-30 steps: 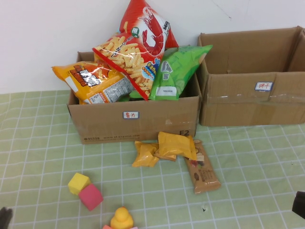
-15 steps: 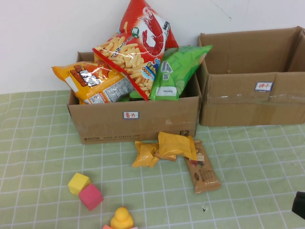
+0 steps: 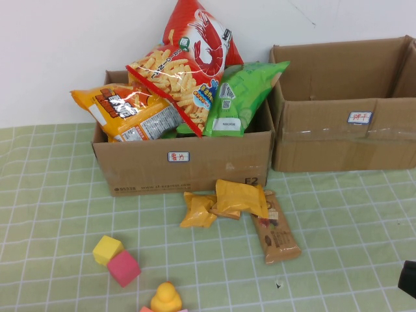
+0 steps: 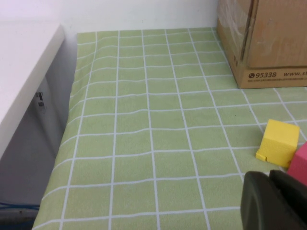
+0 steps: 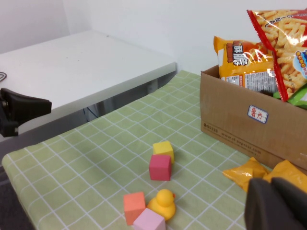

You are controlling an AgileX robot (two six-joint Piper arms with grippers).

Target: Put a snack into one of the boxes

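Observation:
Two brown cardboard boxes stand at the back. The left box is piled with big chip bags. The right box shows no contents. In front of the left box lie two yellow snack packets and a brown snack bar. My right gripper is shut and empty at the table's front right corner; in its wrist view the yellow packets lie just beyond it. My left gripper is shut and empty, raised well to the left of the toy cubes, and out of the high view.
A yellow cube, a pink cube and a yellow duck sit front left. More blocks lie beside the duck. The green checked cloth covers the table; a white table stands to the left.
My left gripper has dropped out of the high view's lower left corner. My right gripper has stayed at the lower right corner. The snacks have not moved.

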